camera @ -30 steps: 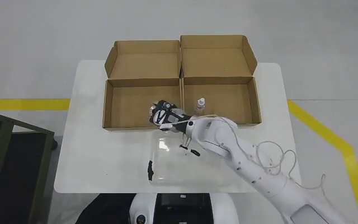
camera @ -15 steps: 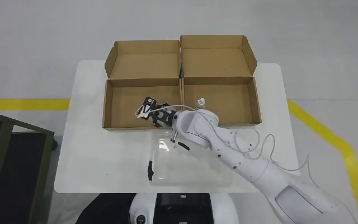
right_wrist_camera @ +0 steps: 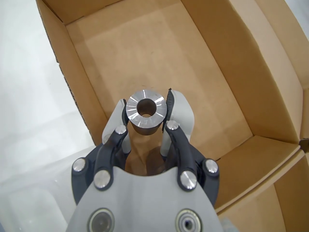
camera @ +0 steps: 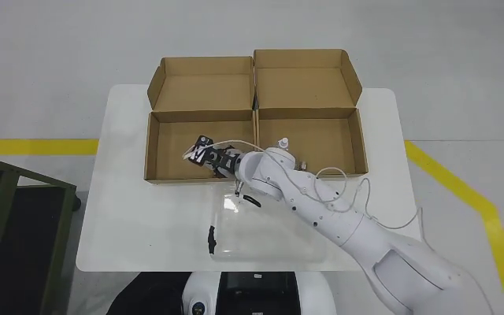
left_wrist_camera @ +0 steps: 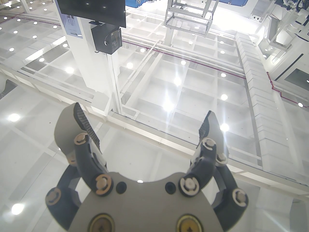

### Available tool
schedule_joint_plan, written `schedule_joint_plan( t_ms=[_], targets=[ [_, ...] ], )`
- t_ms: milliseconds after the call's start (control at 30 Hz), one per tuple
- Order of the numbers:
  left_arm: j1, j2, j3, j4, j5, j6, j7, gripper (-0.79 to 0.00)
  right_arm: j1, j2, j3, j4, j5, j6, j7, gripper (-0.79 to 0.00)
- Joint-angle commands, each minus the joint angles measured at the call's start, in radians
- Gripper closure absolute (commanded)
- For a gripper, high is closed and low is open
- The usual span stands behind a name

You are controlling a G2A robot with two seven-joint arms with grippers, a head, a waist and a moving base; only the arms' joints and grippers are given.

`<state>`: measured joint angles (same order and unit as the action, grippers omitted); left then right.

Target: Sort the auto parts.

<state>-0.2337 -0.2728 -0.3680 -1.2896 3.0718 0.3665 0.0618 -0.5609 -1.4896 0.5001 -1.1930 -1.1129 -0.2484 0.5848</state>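
My right gripper [right_wrist_camera: 146, 107] is shut on a short steel bushing [right_wrist_camera: 146, 111] with a round bore, held end-on above the floor of the left cardboard box [right_wrist_camera: 135, 49]. From above, that gripper [camera: 201, 151] hangs over the middle of the left box [camera: 169, 150]. A small white bottle-shaped part [camera: 282, 145] stands in the right box [camera: 331, 138] near the dividing wall. A black handle is at the left edge of the clear plastic tray [camera: 276, 240] at the table's front. My left gripper [left_wrist_camera: 147, 126] is open, pointing up at a ceiling.
Both boxes have their lids folded back toward the far edge of the white table [camera: 118, 205]. The right arm's white links [camera: 315, 209] stretch across the tray. A yellow floor line [camera: 47, 146] runs on the left.
The right gripper, with the bushing in it, has travelled left from the near wall between the boxes to over the middle of the left box.
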Motion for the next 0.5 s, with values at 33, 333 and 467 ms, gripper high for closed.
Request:
schedule_joint_plan(
  t_ms=[33,333,467],
  targets=[
    [0.000,0.000,0.000,0.000,0.000,0.000,0.000,-0.785,0.005,-0.010,0.001,0.015,-0.005,-0.004,0.006,-0.243],
    [0.000,0.000,0.000,0.000,0.000,0.000,0.000,-0.785,0.002,-0.026,0.020,0.036,-0.019,-0.022,0.011,-0.342],
    [0.000,0.000,0.000,0.000,0.000,0.000,0.000,-0.785,-0.009,-0.023,0.046,-0.005,-0.024,-0.036,-0.008,-0.354]
  ],
)
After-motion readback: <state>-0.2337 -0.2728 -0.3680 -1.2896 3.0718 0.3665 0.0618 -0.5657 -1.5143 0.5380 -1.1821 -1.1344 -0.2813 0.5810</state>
